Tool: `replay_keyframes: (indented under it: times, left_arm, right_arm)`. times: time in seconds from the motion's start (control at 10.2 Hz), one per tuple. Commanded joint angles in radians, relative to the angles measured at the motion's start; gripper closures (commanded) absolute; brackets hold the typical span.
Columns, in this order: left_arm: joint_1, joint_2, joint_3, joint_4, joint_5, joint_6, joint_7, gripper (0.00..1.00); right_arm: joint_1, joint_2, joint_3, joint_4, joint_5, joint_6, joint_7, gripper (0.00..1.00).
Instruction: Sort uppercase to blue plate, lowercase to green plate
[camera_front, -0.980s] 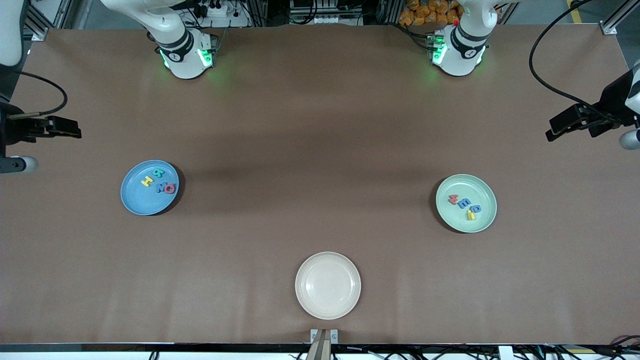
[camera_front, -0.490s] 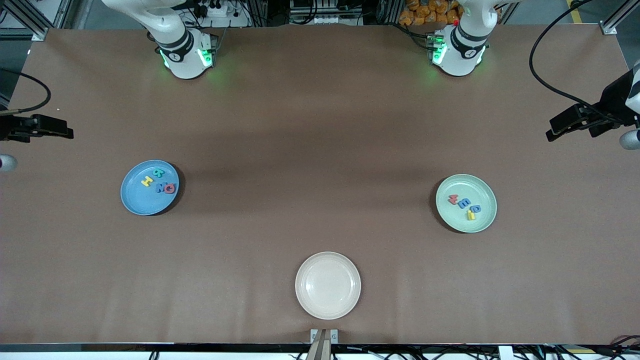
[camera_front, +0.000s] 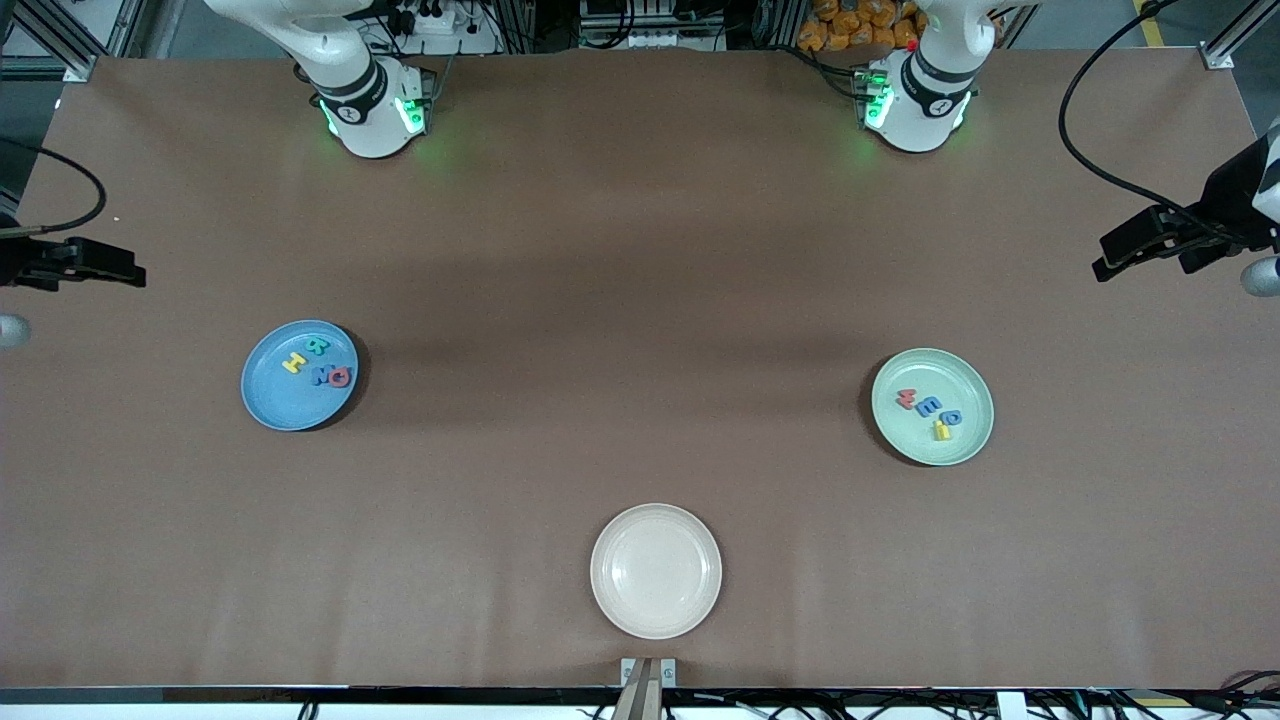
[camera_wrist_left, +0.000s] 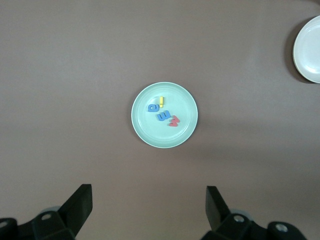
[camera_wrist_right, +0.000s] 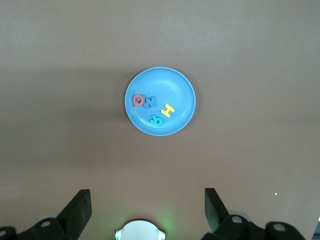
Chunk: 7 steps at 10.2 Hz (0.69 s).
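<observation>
The blue plate (camera_front: 298, 375) at the right arm's end of the table holds the four capitals: yellow H (camera_front: 294, 362), green R (camera_front: 317, 347), blue N (camera_front: 322, 376) and red Q (camera_front: 340, 377). The green plate (camera_front: 932, 406) at the left arm's end holds a red m (camera_front: 907, 399), a blue m (camera_front: 930, 405), a blue rounded letter (camera_front: 952, 417) and a yellow i (camera_front: 941, 431). A cream plate (camera_front: 655, 570), nearest the front camera, has nothing in it. The left gripper (camera_wrist_left: 148, 206) hangs high over the table with its fingers spread wide, and the right gripper (camera_wrist_right: 147, 209) does the same.
</observation>
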Motion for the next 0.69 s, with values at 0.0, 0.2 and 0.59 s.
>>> replay_keyframes:
  times: [0.0,0.2,0.59]
  left_arm:
    - [0.004,-0.013,-0.005,0.004,0.01,-0.007,0.002,0.0]
    - [-0.007,-0.014,-0.013,0.006,0.058,-0.018,0.002,0.0]
    - [-0.007,-0.009,-0.062,0.066,0.119,-0.117,0.002,0.0]
  right_arm:
    - [-0.02,-0.237,0.03,-0.322,-0.02,0.199,0.018,0.0]
    - [-0.038,-0.237,0.039,-0.324,-0.02,0.218,0.018,0.0]
    - [-0.089,-0.195,0.102,-0.271,-0.023,0.22,0.056,0.0]
